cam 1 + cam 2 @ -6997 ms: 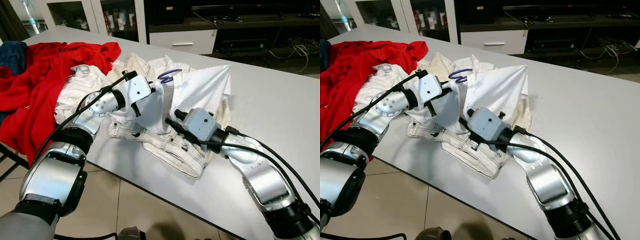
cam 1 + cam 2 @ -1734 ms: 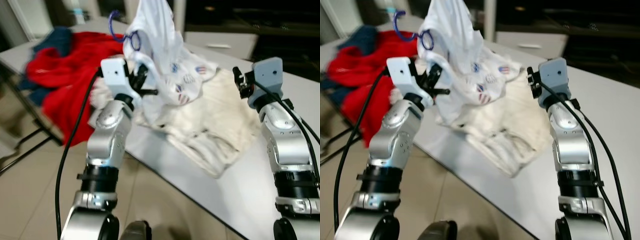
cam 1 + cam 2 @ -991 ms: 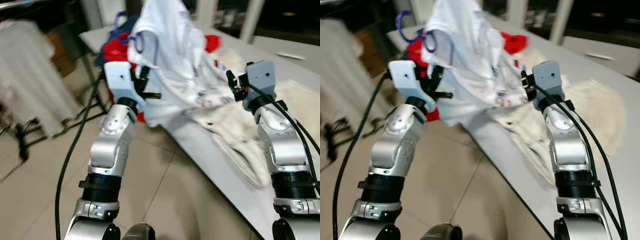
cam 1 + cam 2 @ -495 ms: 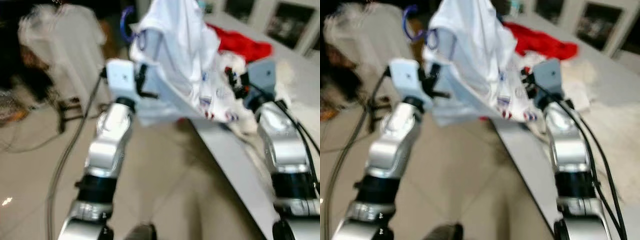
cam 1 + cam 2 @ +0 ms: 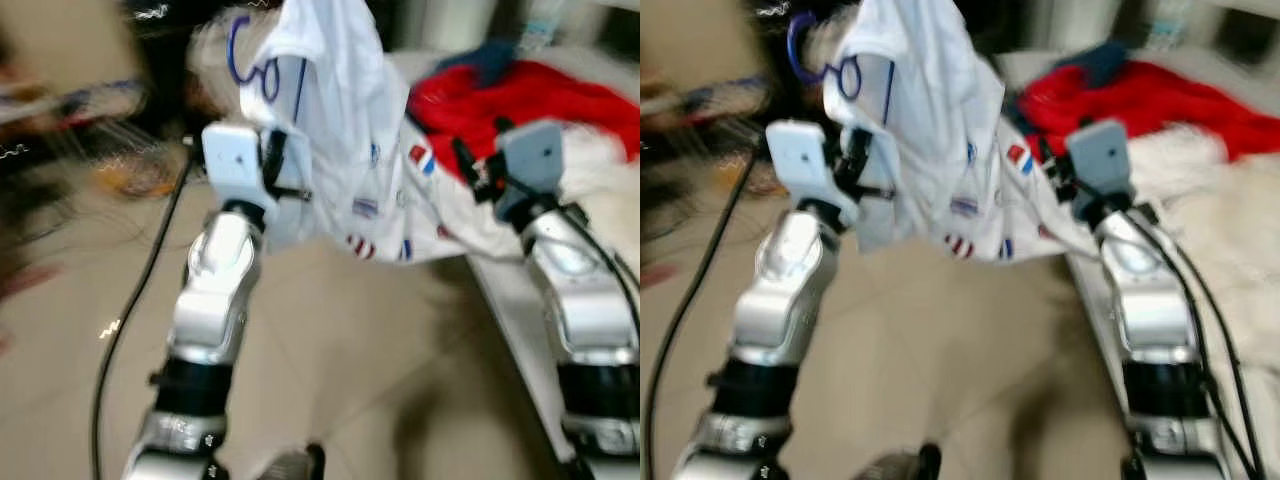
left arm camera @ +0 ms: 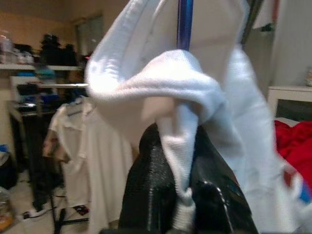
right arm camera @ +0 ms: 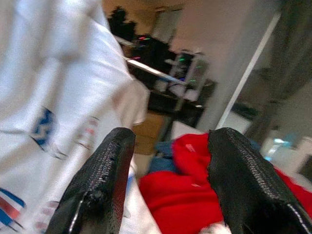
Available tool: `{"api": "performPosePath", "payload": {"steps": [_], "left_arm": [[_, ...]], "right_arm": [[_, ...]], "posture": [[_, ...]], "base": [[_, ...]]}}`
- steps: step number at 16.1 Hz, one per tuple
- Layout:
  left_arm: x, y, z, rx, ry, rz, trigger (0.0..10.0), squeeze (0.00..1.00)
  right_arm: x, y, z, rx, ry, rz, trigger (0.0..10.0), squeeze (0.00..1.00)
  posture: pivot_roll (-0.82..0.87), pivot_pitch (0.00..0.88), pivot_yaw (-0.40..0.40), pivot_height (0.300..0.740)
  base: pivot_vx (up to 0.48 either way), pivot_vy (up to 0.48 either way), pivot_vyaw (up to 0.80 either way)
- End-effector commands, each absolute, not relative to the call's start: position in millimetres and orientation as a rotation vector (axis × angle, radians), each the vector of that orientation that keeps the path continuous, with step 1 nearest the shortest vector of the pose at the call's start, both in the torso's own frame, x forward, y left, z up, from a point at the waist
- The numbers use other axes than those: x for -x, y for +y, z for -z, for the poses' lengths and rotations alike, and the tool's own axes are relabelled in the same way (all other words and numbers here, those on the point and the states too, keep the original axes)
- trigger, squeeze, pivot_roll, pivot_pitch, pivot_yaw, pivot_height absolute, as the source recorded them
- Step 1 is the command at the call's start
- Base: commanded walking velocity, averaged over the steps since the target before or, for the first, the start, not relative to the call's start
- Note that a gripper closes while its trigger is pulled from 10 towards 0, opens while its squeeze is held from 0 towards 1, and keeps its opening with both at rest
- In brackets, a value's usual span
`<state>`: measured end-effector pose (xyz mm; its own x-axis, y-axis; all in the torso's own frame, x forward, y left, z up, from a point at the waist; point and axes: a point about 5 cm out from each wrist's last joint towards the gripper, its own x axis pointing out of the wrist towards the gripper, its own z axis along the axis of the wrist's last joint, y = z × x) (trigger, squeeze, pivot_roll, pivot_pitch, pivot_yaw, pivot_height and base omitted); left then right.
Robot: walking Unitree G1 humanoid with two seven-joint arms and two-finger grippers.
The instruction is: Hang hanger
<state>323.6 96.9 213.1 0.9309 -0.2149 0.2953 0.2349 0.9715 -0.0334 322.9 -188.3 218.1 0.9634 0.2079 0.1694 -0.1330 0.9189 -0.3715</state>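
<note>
**Carrying the shirt on its hanger toward the rack**

Right now I have the left gripper (image 5: 283,172) raised at centre-left of the head frames, its fingers (image 6: 156,190) pinched together on a fold of the white shirt (image 5: 340,130). I judge I'm gripping the cloth where the hanger runs beneath it, since a blue bar of the hanger rises straight above the pinch in the left wrist view, though the frame itself is hidden under the fabric. Holding it high keeps the shirt's hem off the floor and leaves the blue hanger (image 5: 805,45) with its hook sticking up free at the upper left, ready to be hooked over something.

My right gripper (image 5: 478,172) sits at centre-right, fingers (image 7: 105,180) spread apart and empty. The trailing edge of the shirt drapes just in front of it; I can't tell whether the cloth touches it. I'd keep it there as a spare to steady the swinging fabric.

Behind it, at the upper right, the red garment (image 5: 520,90) lies heaped on the table (image 5: 1085,285), with pale clothes (image 5: 1230,200) beside it.

The head frames are smeared, so I take it the body is turning. In the left wrist view a clothes rack (image 6: 53,87) with a pale shirt (image 6: 85,151) already hanging stands at mid-left; that is my likely target. The hanging step isn't done yet. My worry is the grip being on cloth: the hanger could slip inside the shirt.
</note>
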Motion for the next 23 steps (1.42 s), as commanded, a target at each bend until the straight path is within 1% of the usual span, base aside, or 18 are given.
{"api": "performPosePath", "payload": {"steps": [1, 4, 7, 10, 11, 12, 13, 15, 19, 23], "left_arm": [[-323, 100, -221, 0.054, -0.335, 0.22, 10.0, 0.0], [-322, 103, -221, 0.059, -0.337, 0.213, 10.0, 0.0], [-318, 106, -220, 0.065, -0.337, 0.217, 10.0, 0.0], [-315, 118, -196, 0.038, -0.281, 0.192, 10.0, 0.0], [-312, 128, -175, 0.037, -0.234, 0.166, 10.0, 0.0], [-311, 130, -169, 0.04, -0.222, 0.16, 10.0, 0.0], [-307, 134, -156, 0.042, -0.201, 0.159, 10.0, 0.0], [-299, 143, -125, 0.119, -0.121, 0.128, 10.0, 0.0], [-293, 149, -96, 0.131, -0.086, 0.074, 10.0, 0.0], [-284, 155, -58, 0.101, 0.013, 0.032, 10.0, 0.0]], "right_arm": [[-322, -185, -225, 0.345, -0.235, -0.196, 10.0, 0.0], [-320, -175, -223, 0.347, -0.236, -0.245, 10.0, 0.0], [-315, -162, -224, 0.35, -0.255, -0.333, 10.0, 0.0], [-311, -151, -205, 0.376, -0.201, -0.442, 10.0, 0.0], [-304, -144, -175, 0.443, -0.116, -0.534, 10.0, 0.0], [-302, -143, -165, 0.461, -0.09, -0.556, 10.0, 0.0], [-297, -141, -142, 0.488, -0.033, -0.593, 10.0, 0.0], [-284, -138, -93, 0.586, 0.087, -0.668, 10.0, 0.0], [-277, -136, -59, 0.64, 0.15, -0.7, 10.0, 0.0], [-272, -138, -36, 0.526, 0.149, -0.626, 10.0, 0.0]], "posture": [[0.16, 0.0, 0.038, 0.74], [0.16, 0.0, 0.034, 0.74], [0.17, 0.0, 0.032, 0.74], [0.17, 0.0, 0.029, 0.74], [0.17, 0.0, 0.024, 0.74], [0.17, 0.0, 0.02, 0.74], [0.17, 0.0, 0.016, 0.74], [0.18, 0.0, 0.001, 0.74], [0.19, 0.0, -0.02, 0.74], [0.2, 0.0, -0.036, 0.74]], "base": [[0.0, 0.0, 0.0], [0.0, 0.0, 0.0], [0.0, 0.0, 0.0], [0.0, 0.0, 0.0], [0.0, 0.0, 0.0], [0.0, 0.0, 0.0], [0.0, 0.0, 0.0], [0.0, 0.0, 0.0], [0.0, 0.0, 0.0], [0.0, 0.0, 0.0]]}}
